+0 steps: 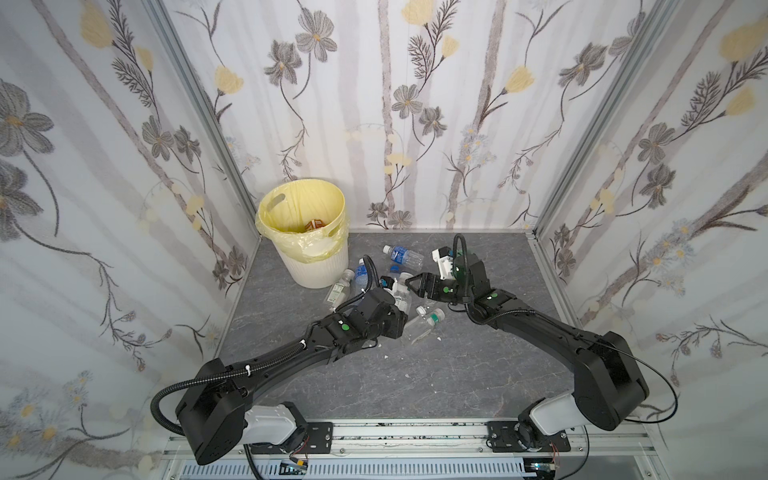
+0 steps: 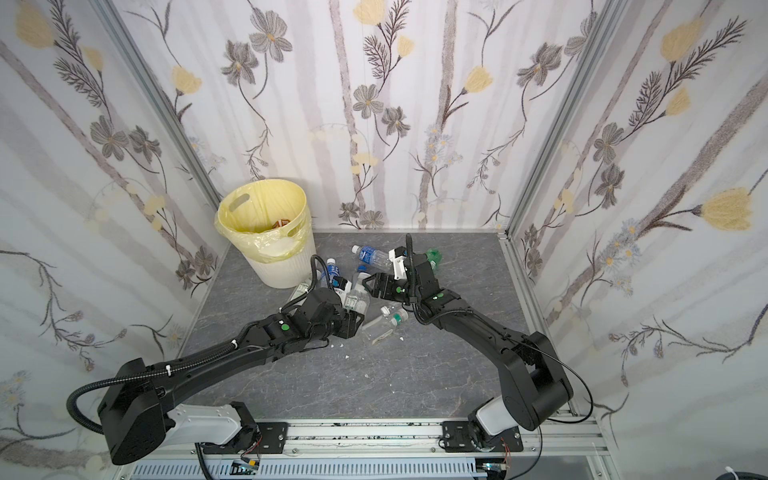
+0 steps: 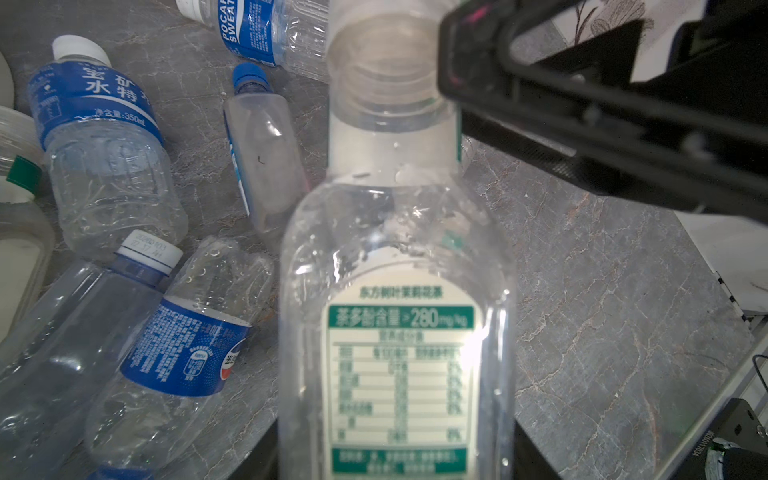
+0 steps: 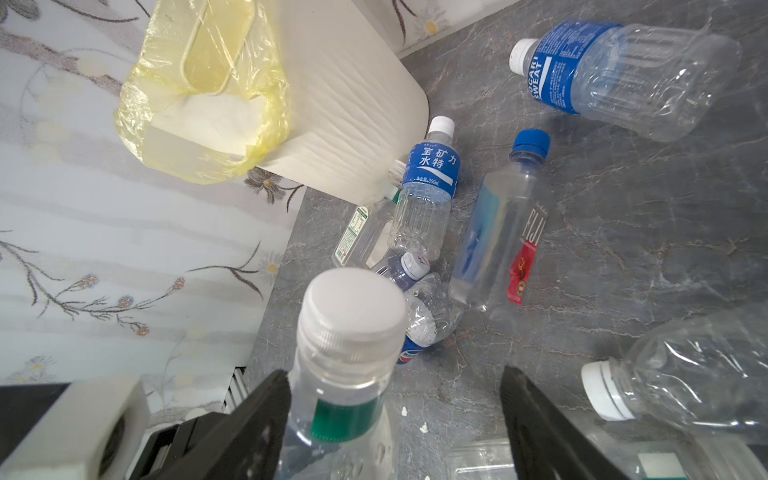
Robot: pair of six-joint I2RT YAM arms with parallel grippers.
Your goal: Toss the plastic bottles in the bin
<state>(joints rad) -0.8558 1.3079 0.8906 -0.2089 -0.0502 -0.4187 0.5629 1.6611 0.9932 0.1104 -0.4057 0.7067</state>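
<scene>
Floral wallpaper walls in a grey marbled desk (image 1: 415,374). The bin (image 1: 324,270) stands in its far left corner, yellow bag (image 4: 199,124) folded over the rim so the mouth is open to a drop from above. Something red-brown lies at its bottom.

Most bottles lie on their sides on the desk between the bin and our arms, among them a Fiji bottle (image 4: 498,232) and a Pocari Sweat bottle (image 4: 623,75).

Our left pincer (image 3: 399,461) is clenched on the lower body of a clear tea bottle (image 3: 395,249), which seems lifted off the desk, its white cap (image 4: 353,303) pointing away from the wrist. Our right pincer (image 4: 392,395) straddles that bottle's neck. One jaw touches the plastic and the other stands apart, so it is released and grasps nothing yet.

We judge this second grip is meant to steady or re-seat the slippery, easily crushed bottle. The bin is on the left arm's side, so that arm looks the natural carrier.
</scene>
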